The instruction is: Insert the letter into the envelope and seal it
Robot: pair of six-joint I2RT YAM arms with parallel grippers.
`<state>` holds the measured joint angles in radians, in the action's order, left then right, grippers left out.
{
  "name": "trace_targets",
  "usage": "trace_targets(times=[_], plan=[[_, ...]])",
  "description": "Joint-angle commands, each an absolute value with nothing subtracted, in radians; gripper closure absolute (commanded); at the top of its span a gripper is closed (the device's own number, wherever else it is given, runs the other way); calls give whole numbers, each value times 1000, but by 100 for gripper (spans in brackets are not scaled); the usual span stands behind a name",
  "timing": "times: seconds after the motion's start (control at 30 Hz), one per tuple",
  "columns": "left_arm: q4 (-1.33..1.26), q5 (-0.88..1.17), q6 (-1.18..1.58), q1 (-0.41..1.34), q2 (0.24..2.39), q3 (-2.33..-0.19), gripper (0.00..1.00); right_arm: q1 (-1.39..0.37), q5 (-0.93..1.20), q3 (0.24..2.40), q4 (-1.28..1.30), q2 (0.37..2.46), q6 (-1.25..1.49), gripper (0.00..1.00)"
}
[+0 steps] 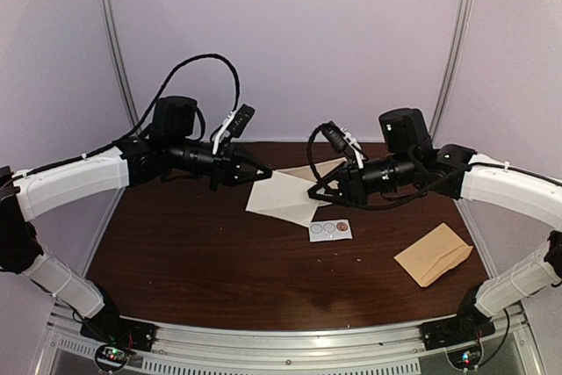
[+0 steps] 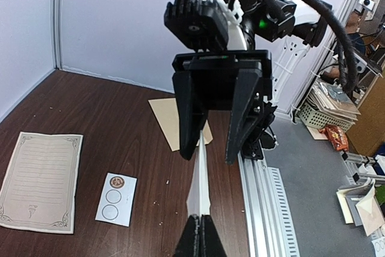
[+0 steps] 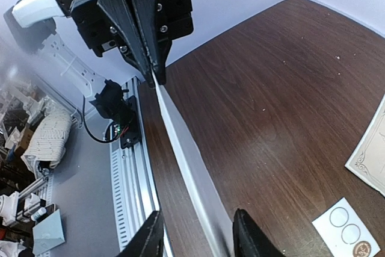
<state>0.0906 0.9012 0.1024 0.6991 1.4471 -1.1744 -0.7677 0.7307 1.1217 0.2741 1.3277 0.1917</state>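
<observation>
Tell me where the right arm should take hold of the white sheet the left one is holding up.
Take the white sheet by its free end, opposite the left gripper. It stands on edge between the arms, so the right gripper should come in along it, one finger on each flat face.

Centre: white sheet [image 1: 283, 197] spans between left tool [image 1: 266, 172] and right tool [image 1: 314, 192], barring passage.
Near-left desk [image 1: 176, 252]: open wood.
Near right: envelope [image 1: 433, 254] lies flat.

The left gripper [image 3: 155, 75] pinches a white sheet [image 3: 183, 154] running edge-on between the right gripper's [image 3: 195, 234] parted fingers
</observation>
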Motion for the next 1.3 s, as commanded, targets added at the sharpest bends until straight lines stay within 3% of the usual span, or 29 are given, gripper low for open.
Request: trace_targets(times=[0.0,0.23,0.5,0.67,0.83,0.9,1.03,1.1,1.27], plan=[[65,945,87,706,1447,-1183,100,-764,725,1176,287,1343,174,55],[128,941,50,739,1489,-1208,100,-804,763,1258,314,1431,130,55],[132,942,48,739,1500,-1211,100,-827,792,1311,359,1488,92,72],[132,949,49,739,1512,-1216,100,-839,812,1312,375,1508,80,76],[129,917,57,739,1512,-1219,100,-844,779,1302,349,1510,95,100],[106,864,67,739,1492,-1206,89,-844,728,1282,301,1490,124,100],[-30,740,113,738,1393,-1128,53,-838,622,1181,136,1433,215,100],[-87,669,144,738,1344,-1096,40,-836,580,1108,24,1394,273,100],[-273,350,340,738,1238,-978,24,-831,379,991,-186,1306,374,100]])
